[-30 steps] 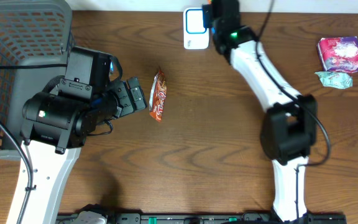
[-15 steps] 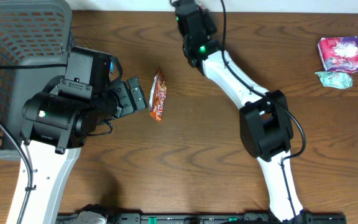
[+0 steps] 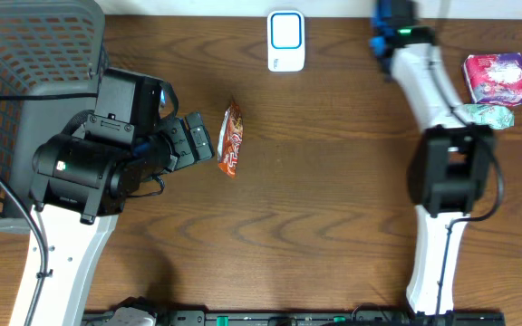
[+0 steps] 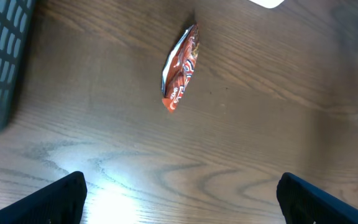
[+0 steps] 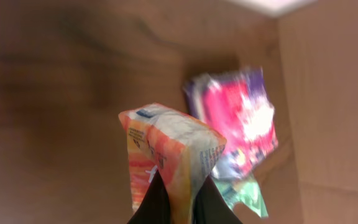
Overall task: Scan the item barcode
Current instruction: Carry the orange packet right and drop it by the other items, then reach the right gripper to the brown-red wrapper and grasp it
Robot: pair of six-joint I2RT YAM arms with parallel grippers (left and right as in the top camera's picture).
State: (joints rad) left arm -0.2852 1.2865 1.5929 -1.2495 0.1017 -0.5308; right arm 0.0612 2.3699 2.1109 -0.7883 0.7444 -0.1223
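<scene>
Though near the basket [image 3: 7, 91], snack [image 3: 232, 138] lies outside

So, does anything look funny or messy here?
Nothing is spilled or broken. The only odd bit: the right gripper pinches its orange packet by one scrunched end, so it sticks out tilted.

Overhead: bright, even, sharp. Left wrist: white glare on dark brown wooden table [image 4: 114, 186] near bottom edge. Right wrist: dim, blurred; orange-and-white plastic packet [image 5: 166, 155] soft, background softer.
</scene>
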